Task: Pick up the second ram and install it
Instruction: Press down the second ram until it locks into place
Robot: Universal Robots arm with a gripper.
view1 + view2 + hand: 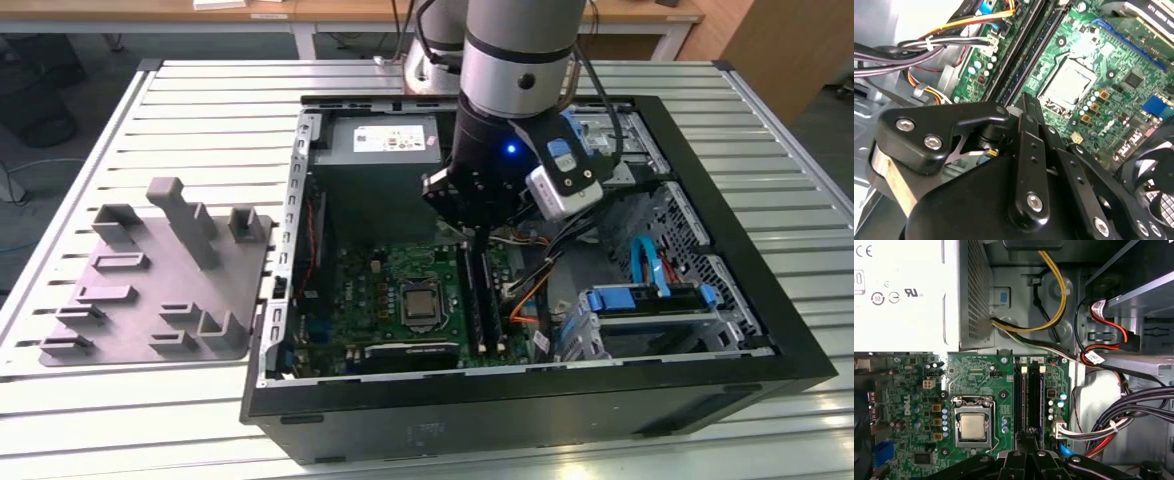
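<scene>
Arm's (514, 70) pointing pretty much straight down. Gripper (478, 236) hangs low, fingers (1030, 150) pressed close together.

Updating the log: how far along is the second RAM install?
The hand hangs inside the open black computer case, right above the long black memory slots on the green motherboard. Whether it grips the thin dark memory stick, or one is seated already, I cannot tell.

Certification marks stand on the white power supply label (899, 290); white lettering marks the motherboard (909, 390)

Even bright light, sharp foreground
</scene>
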